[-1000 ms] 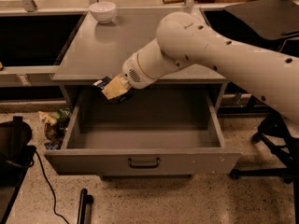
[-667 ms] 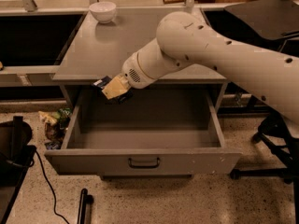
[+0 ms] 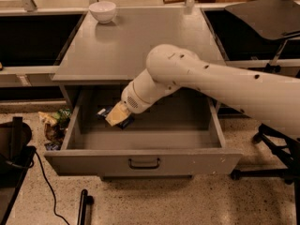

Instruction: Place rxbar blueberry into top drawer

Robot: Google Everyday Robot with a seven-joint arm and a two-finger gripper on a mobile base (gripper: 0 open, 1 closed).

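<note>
Descent of my gripper into the top drawer. A second ago it hung level with the front lip of the bench, at the drawer's left rear. It now sits lower and further inside, below the bench top and within the open cavity, left of centre. Judged from this, the carry is done and release is the step in hand. The jaws are closed on the rxbar blueberry: the dark wrapper lies crosswise between them, one end showing to the left and a corner to the lower right. The bar appears clear of the drawer floor, seen against the rear wall. The white bowl stands well apart, at the bench's far left corner.
</note>
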